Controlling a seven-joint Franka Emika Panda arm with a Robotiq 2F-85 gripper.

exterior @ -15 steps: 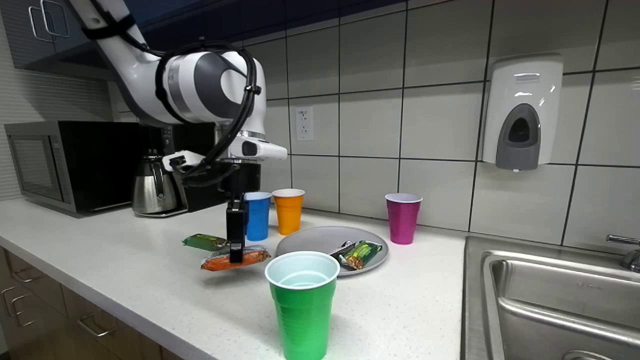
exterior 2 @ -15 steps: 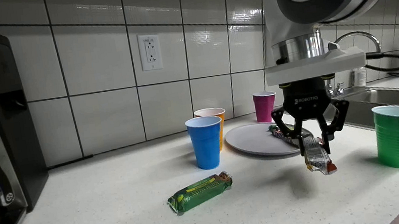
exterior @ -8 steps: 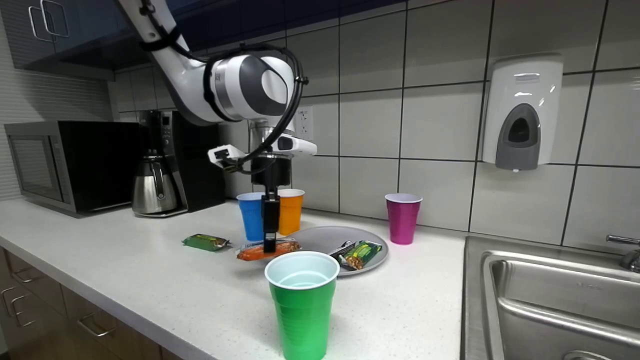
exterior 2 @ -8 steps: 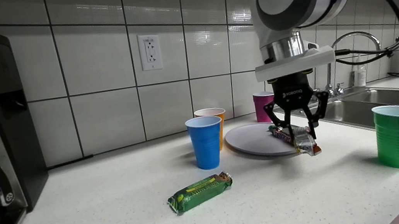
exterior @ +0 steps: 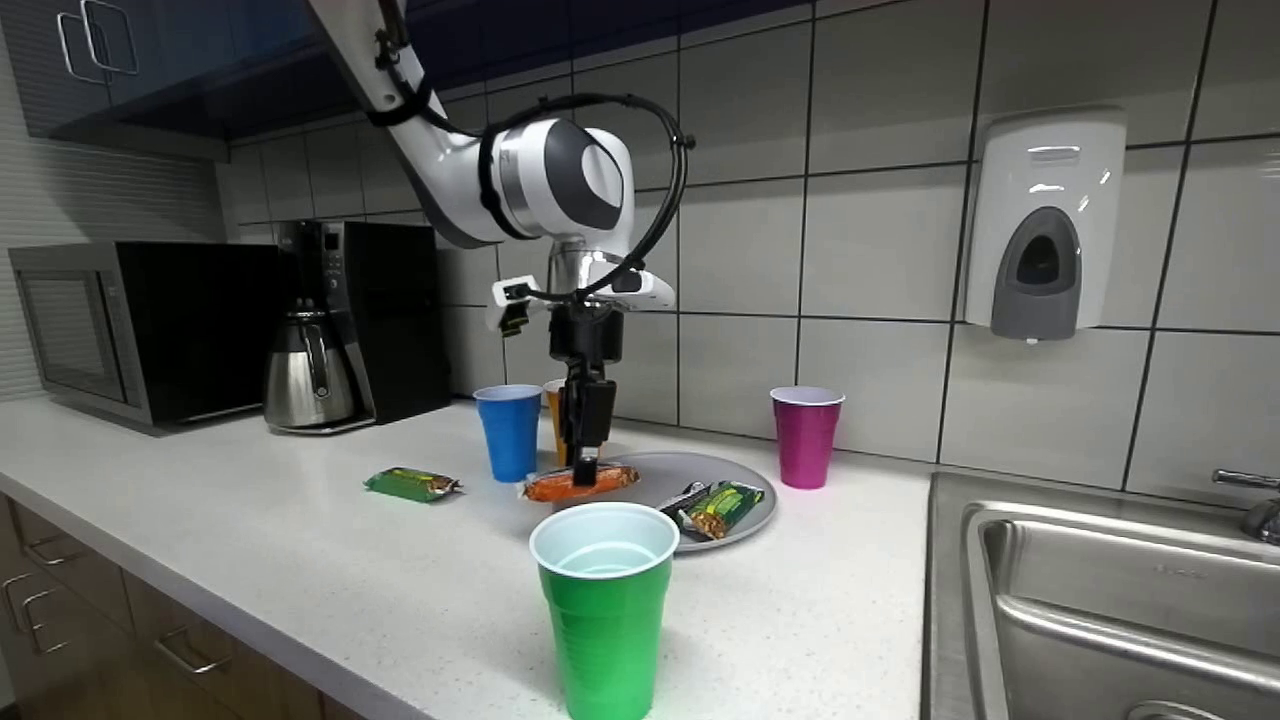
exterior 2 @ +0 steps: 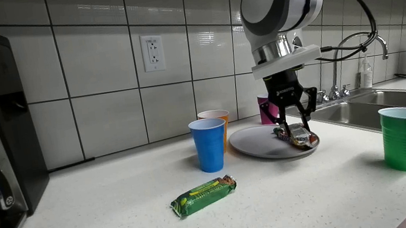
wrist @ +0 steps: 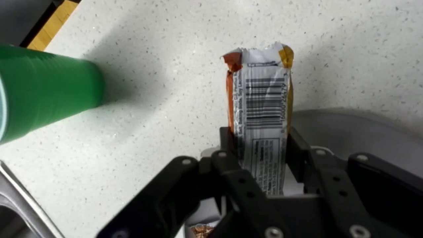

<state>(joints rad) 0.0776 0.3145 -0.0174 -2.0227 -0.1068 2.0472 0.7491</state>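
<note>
Behind the bench's (exterior: 330,560) front edge, the end effector (exterior 2: 297,128) gripped the orange bar (exterior: 614,480) mid-length, sensibly: likely light, brittle.

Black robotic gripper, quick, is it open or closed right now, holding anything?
Black robotic gripper: closed, holding the long orange-and-silver wrapped bar.

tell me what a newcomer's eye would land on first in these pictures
Probably the bright green plastic cup, looming large at the front of the pale speckled countertop in an exterior view. Next comes the orange-and-silver wrapped snack bar, gripped between the black jointed fingers near the edge of the round grey plate. Beyond the plate, a magenta plastic cup stands out against the white wall tiles.
</note>
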